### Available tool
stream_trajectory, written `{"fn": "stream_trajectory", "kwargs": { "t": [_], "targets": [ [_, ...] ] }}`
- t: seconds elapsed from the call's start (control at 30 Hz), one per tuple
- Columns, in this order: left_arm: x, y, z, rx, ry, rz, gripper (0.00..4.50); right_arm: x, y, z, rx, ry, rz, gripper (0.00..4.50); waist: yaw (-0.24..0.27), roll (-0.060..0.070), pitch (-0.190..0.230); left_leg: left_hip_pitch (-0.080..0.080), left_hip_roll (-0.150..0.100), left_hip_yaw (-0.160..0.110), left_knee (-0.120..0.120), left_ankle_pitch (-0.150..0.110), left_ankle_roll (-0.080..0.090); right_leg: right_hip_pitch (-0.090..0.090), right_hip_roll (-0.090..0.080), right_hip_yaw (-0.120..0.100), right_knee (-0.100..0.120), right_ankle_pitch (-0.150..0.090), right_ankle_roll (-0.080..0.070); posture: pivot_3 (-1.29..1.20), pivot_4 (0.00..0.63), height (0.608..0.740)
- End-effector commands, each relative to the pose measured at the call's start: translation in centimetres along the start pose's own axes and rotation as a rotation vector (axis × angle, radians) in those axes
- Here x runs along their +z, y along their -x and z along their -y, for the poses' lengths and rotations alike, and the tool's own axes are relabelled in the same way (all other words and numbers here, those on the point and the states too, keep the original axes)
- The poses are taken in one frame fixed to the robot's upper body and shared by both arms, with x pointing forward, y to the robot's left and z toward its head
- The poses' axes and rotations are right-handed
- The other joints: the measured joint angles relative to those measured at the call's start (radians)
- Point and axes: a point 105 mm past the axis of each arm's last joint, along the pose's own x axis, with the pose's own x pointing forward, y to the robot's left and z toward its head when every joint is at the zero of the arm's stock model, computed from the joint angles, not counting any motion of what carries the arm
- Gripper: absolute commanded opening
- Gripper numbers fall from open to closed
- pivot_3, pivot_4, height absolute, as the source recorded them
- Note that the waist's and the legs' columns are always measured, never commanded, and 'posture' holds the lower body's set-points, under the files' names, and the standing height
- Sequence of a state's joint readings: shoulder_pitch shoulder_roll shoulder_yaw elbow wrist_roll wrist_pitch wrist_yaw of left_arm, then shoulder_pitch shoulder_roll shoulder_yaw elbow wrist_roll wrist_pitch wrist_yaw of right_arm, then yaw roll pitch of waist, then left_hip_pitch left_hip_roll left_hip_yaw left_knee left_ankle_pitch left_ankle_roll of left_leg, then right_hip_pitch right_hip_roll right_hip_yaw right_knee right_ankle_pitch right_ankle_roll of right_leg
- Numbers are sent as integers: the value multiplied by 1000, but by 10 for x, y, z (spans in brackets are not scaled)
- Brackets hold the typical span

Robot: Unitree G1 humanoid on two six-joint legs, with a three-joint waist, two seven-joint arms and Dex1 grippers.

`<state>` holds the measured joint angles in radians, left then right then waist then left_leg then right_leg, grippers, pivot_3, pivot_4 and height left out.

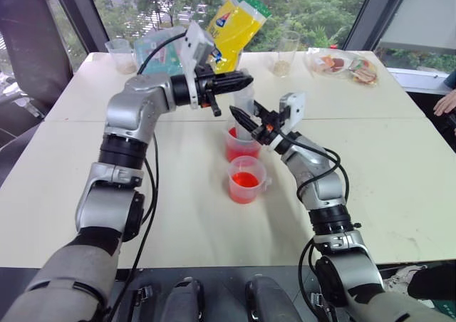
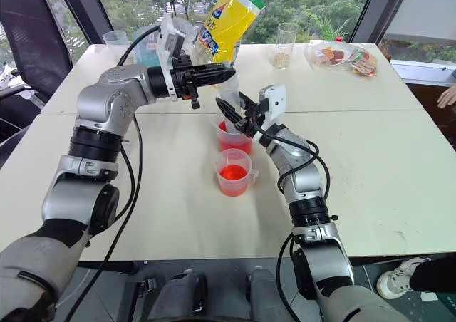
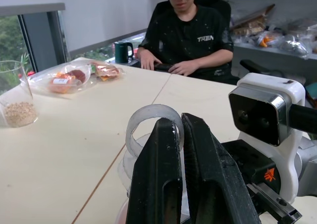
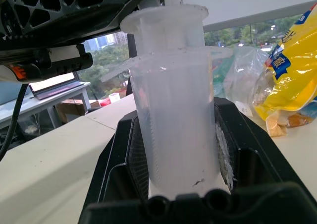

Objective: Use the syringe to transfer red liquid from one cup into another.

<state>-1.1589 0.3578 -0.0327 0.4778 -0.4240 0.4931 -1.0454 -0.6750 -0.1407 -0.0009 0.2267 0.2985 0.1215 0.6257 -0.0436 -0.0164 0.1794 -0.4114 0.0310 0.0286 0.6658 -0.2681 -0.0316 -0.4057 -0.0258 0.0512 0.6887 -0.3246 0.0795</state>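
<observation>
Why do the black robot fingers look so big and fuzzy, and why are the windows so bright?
In the left wrist view, the left end effector, shut on the clear plastic syringe's plunger ring, sits right at the lens, so it looms large and soft. In the right wrist view, the right end effector clamps the syringe barrel just as close. In the left eye view, daylight floods the windows behind the white table.

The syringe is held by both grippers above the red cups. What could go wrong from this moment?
1. The syringe stands over the larger beaker, the right gripper shut on its barrel and the left gripper shut on its plunger. An off-axis pull could tilt it or knock the beaker.
2. The smaller cup stands close in front; moving the nozzle across could bump it or drip red liquid on the table.
</observation>
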Motion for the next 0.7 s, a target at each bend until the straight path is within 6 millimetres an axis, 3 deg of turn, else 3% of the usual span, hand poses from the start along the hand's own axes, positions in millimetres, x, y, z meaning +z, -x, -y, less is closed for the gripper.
{"fn": "stream_trajectory", "kwargs": {
  "t": [0.03,0.37,0.47,0.7],
  "targets": [
    [71,10,-2,43,-193,174,39,-23,2,-14,67,-28,-82,1415,0,0,0,0,0,0,0,0,0,0,0,0,0,0,0,0,150,740],
    [72,10,-2,37,-194,177,39,-19,1,-14,65,-22,-70,1415,0,0,0,0,0,0,0,0,0,0,0,0,0,0,0,0,150,740],
    [68,10,-1,32,-183,169,1013,-10,-1,-11,59,-9,-44,1415,-1,0,0,0,0,0,0,0,0,0,0,0,0,0,0,0,150,740],
    [49,13,4,1,-158,112,4187,26,-10,2,27,23,44,1415,0,0,0,0,0,0,0,0,0,0,0,0,0,0,0,0,150,740]
  ]
}}
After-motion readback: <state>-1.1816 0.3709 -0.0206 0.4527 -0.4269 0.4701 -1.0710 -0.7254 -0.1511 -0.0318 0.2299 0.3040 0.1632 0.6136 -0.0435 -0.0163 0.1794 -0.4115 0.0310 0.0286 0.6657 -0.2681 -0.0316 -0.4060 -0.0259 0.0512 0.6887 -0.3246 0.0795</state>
